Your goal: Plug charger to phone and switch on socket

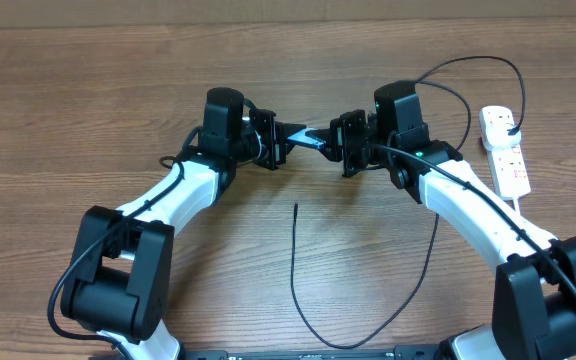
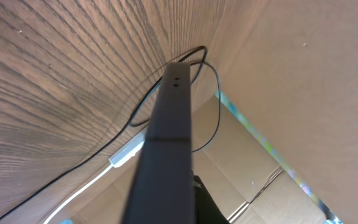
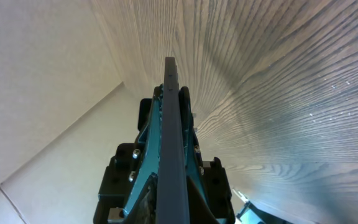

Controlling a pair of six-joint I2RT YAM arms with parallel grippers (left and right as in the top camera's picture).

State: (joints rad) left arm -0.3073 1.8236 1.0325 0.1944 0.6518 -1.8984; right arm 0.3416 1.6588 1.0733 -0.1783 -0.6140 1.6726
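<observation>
The phone (image 1: 313, 137), with its light-blue screen, is held above the table between my two grippers. My left gripper (image 1: 288, 139) is shut on its left end and my right gripper (image 1: 334, 142) on its right end. In the left wrist view the phone (image 2: 166, 137) shows edge-on as a dark bar running up from my jaws (image 2: 174, 214). In the right wrist view its thin edge (image 3: 171, 124) runs up from my jaws (image 3: 174, 186). The charger cable's free tip (image 1: 296, 206) lies on the table below the phone. The socket (image 1: 506, 152) lies at the right with the black plug (image 1: 506, 122) in it.
The black cable (image 1: 313, 335) loops along the table's front edge and back up toward the right arm. The left wrist view shows the white strip (image 2: 127, 154) with its white cord, and cardboard boxes (image 2: 260, 168) beyond the table.
</observation>
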